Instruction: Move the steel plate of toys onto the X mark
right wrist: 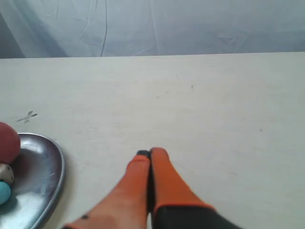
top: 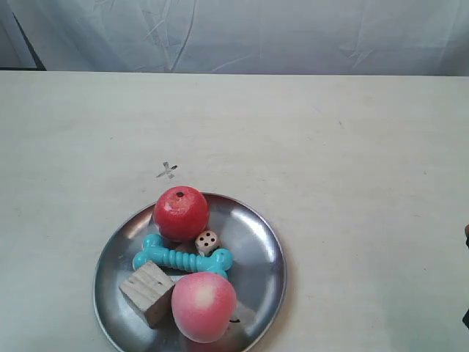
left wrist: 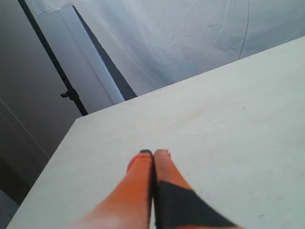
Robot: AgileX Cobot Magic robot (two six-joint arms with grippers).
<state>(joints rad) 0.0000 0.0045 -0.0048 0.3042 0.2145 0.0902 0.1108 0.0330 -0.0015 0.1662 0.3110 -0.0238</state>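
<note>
Pale tabletop point(top: 352, 147) w/ white sheet point(top: 293, 33) behind. Steel plate point(top: 265, 246) sits at the exterior view's bottom edge, carrying apple point(top: 181, 213), die point(top: 207, 243), bone point(top: 182, 259), cube point(top: 147, 292) & peach point(top: 204, 306). X mark point(top: 168, 171) lies uncovered just past the rim by the apple. Left gripper point(left wrist: 153, 153) & right gripper point(right wrist: 150, 152) both pinched closed, empty, the right one near the plate.

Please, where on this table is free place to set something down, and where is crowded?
Free: the table between the X mark and the curtain, and everything at the exterior view's right of the steel plate. Crowded: the plate itself, full of toys.
</note>
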